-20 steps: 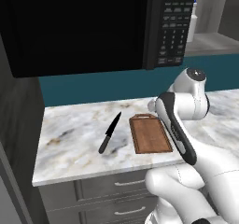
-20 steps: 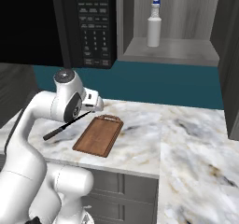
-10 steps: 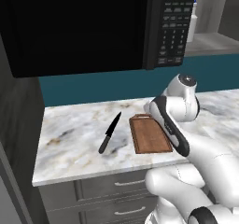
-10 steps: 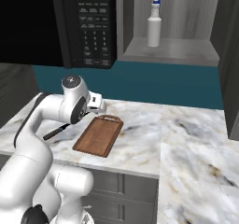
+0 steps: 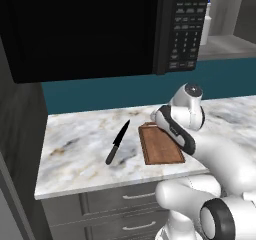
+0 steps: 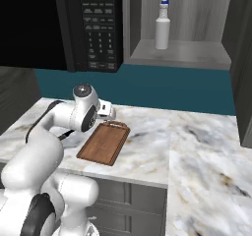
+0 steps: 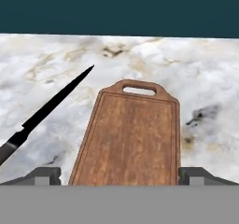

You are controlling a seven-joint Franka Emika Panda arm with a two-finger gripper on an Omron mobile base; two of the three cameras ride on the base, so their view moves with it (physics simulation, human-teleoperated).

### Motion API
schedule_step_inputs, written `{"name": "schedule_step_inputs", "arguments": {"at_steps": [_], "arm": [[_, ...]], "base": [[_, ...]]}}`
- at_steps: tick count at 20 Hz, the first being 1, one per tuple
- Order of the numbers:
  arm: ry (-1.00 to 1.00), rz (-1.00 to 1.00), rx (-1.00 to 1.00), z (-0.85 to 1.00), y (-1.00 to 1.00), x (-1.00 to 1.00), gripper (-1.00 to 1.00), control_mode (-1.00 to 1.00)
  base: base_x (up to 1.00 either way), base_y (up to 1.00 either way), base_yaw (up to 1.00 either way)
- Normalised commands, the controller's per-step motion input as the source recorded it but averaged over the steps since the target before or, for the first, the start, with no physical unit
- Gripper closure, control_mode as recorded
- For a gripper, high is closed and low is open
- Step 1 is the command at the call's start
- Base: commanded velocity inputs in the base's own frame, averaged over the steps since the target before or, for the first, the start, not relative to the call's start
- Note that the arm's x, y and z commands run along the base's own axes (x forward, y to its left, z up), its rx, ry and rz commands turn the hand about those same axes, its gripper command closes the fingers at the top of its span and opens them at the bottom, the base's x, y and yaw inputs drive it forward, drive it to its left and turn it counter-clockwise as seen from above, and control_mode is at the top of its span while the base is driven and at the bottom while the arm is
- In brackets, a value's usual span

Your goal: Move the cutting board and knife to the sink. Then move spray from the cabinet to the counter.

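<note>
The reddish-brown cutting board lies flat on the marble counter, its handle cut-out pointing toward the back wall. Left of it lies the dark knife, tip angled toward the wall. My gripper hovers over the board's near end, open, with its fingertips wide apart and nothing between them. In the base views the board and the knife rest beside my arm. The spray stands upright on the cabinet shelf. The sink is out of view.
A black microwave hangs above the counter, left of the cabinet niche. A teal backsplash runs behind the counter. Grey drawers sit under the front edge. The counter stretches on to the right.
My arm has leaned lower and in toward the cutting board. The board, the knife and the spray have not moved. The gripper stays open.
</note>
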Motion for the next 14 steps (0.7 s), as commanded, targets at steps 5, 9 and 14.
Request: {"name": "schedule_step_inputs", "arguments": {"at_steps": [5, 9, 14], "arm": [[0.01, 0.00, 0.00, -0.19, 0.01, 0.48, -1.00, -1.00], [0.00, 0.00, 0.00, -0.17, 0.05, 0.46, -1.00, -1.00], [0.00, 0.00, 0.00, -0.21, 0.04, 0.44, -1.00, -1.00]], "base": [[0.00, 0.00, 0.00], [0.00, 0.00, 0.00], [0.00, 0.00, 0.00]]}}
